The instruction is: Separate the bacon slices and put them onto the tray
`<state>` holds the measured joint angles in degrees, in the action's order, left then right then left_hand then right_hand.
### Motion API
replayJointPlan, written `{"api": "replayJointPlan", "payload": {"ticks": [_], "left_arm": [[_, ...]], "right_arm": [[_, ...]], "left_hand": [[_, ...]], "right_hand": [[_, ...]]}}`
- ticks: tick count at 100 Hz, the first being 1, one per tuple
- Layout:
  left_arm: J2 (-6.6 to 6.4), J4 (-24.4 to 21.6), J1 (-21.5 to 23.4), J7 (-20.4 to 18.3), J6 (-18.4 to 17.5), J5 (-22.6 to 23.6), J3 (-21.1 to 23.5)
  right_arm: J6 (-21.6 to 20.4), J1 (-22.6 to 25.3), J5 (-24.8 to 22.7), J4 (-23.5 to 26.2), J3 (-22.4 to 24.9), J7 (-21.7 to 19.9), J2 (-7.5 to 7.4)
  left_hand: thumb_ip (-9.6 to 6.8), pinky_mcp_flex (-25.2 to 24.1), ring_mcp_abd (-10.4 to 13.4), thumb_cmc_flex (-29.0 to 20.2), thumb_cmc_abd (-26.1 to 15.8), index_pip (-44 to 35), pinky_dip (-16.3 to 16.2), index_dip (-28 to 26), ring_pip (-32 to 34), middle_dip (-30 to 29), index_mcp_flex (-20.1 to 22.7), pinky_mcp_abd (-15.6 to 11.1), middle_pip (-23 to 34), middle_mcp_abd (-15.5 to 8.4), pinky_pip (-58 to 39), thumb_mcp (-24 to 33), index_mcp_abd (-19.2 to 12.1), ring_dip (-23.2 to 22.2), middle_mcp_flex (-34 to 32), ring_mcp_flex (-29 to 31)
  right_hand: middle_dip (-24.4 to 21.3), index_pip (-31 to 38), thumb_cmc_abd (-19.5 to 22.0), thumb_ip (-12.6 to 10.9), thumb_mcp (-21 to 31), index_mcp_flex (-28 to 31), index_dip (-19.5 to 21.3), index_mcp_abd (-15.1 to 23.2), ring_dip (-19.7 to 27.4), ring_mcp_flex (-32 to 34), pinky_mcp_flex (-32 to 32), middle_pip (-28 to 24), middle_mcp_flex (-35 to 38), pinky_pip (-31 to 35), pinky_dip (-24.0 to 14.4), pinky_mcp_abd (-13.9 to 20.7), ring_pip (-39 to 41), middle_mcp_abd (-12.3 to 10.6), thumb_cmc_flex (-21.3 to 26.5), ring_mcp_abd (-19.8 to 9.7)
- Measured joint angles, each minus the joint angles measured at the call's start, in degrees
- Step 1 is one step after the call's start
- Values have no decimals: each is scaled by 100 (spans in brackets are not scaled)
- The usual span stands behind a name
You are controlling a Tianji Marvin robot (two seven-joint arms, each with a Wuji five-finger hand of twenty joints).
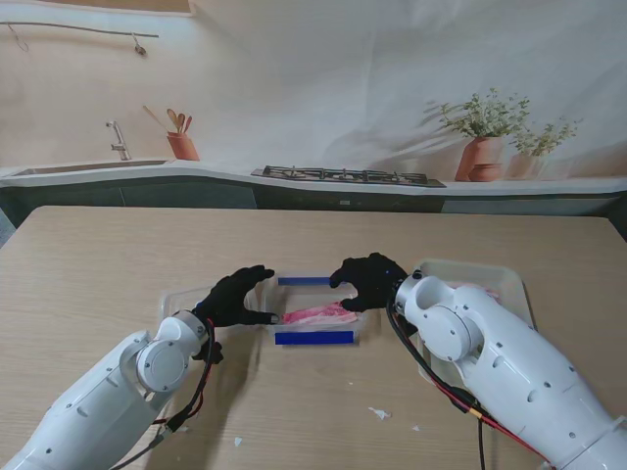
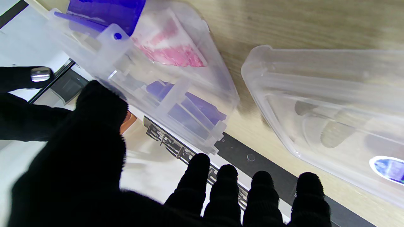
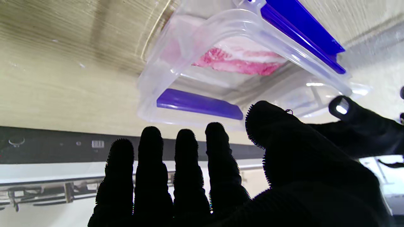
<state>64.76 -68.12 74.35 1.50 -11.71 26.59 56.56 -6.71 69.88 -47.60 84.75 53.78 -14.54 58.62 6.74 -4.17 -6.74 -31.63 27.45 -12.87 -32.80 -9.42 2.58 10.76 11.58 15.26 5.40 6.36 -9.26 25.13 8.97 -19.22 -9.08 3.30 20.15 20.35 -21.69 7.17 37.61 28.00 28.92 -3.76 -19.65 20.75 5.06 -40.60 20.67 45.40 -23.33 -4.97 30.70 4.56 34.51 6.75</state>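
A clear plastic box (image 1: 315,308) with blue latches (image 1: 313,338) sits mid-table and holds pink-and-white bacon slices (image 1: 318,315). My left hand (image 1: 238,297), in a black glove, hovers at the box's left end with its fingers spread and its thumb close to the box wall. My right hand (image 1: 367,279) hangs over the box's right end, fingers apart, holding nothing. The wrist views show the bacon (image 2: 176,53) (image 3: 240,61) through the box wall. An off-white tray (image 1: 519,294) lies to the right, largely hidden by my right arm, with a faint pink patch inside.
A clear plastic lid (image 1: 181,294) (image 2: 315,82) lies on the table left of the box, under my left wrist. Small white scraps (image 1: 380,413) lie on the wood nearer to me. The far table edge meets a printed kitchen backdrop.
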Motion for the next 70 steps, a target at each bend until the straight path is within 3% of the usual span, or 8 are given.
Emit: {"api": "replayJointPlan", "payload": {"ticks": [23, 38, 49, 70], "left_arm": [[-3, -10, 6, -15, 1, -6, 3], [-5, -13, 6, -20, 1, -2, 3], [-8, -19, 8, -33, 1, -8, 1], [-8, -72, -5, -50, -1, -24, -12]], "right_arm": [[160, -629, 384, -615, -700, 3, 62], [269, -946, 556, -954, -1109, 179, 144], [350, -1193, 893, -1176, -1417, 275, 212], [474, -1587, 1115, -1550, -1818, 345, 363]], "left_hand": [[0, 0, 0, -1, 0, 0, 0, 0, 0, 0, 0, 0, 0, 0, 0, 20, 0, 0, 0, 0], [0, 0, 0, -1, 0, 0, 0, 0, 0, 0, 0, 0, 0, 0, 0, 34, 0, 0, 0, 0], [0, 0, 0, 28, -9, 0, 0, 0, 0, 0, 0, 0, 0, 0, 0, 58, 1, 0, -1, 0], [0, 0, 0, 170, -81, 0, 0, 0, 0, 0, 0, 0, 0, 0, 0, -29, 1, 0, -1, 0]], "right_hand": [[0, -9, -7, 0, 118, -7, 0, -1, 0, 0, 55, 0, -13, 9, 38, 146, -55, 0, 69, -7], [0, -21, -8, 0, 180, -67, 0, -2, -68, 120, 30, 0, -69, 13, 120, 211, 257, 0, 80, -179], [0, -21, -8, 0, 184, -73, 0, -3, -68, 208, -102, 0, -74, 10, 141, -161, 374, 0, 150, -216], [0, -22, -9, 0, 184, -82, 0, -8, -68, 210, -206, 0, -137, -85, 385, -190, 374, 1, 150, -217]]}}
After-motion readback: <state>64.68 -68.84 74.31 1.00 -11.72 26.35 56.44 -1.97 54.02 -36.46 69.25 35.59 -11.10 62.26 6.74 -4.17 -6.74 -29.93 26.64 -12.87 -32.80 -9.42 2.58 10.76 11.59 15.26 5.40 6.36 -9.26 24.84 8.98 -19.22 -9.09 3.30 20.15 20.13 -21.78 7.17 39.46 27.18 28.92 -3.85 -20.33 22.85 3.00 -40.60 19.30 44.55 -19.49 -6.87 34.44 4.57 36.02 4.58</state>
